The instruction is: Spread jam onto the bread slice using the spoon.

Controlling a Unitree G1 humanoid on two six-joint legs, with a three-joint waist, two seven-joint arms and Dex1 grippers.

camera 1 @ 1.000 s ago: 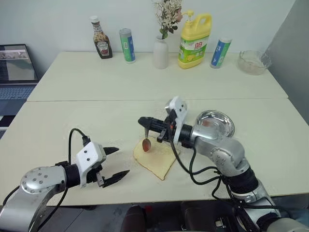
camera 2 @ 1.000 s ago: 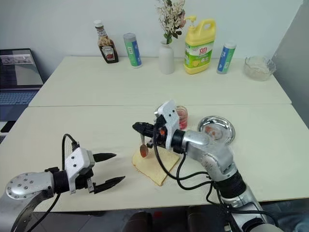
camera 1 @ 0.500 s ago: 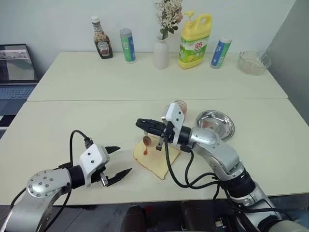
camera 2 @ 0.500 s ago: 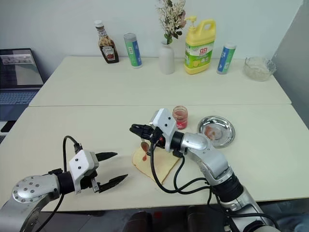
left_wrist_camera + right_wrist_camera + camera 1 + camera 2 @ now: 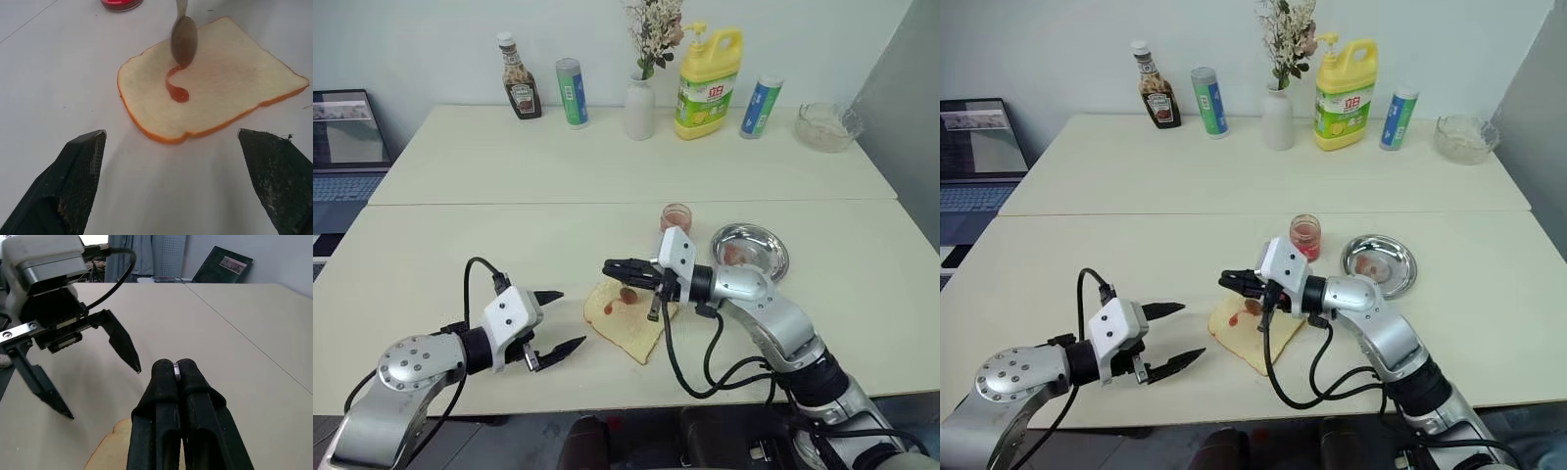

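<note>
The right tool (image 5: pixel 625 268) is clamped on the thin handle of the small silver metal spoon (image 5: pixel 184 33), hanging its bowl just over the flat, pale yellow-tan bread slice (image 5: pixel 215 78) below it, probably to draw out the red glossy jam (image 5: pixel 175 89) curl lying there. The left tool (image 5: pixel 554 321), fingers wide apart and empty, waits on the cream counter (image 5: pixel 509 245) just beside the slice, perhaps to steady it.

The pale table (image 5: pixel 460 245) carries the bread slice (image 5: pixel 631 328), jam (image 5: pixel 675 216) jar and steel dish (image 5: pixel 751 247) (bottles behind).

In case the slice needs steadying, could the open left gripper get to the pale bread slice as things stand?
Probably yes: the left gripper is open beside the pale square bread slice, with bare table between; the silver spoon works its far side.
</note>
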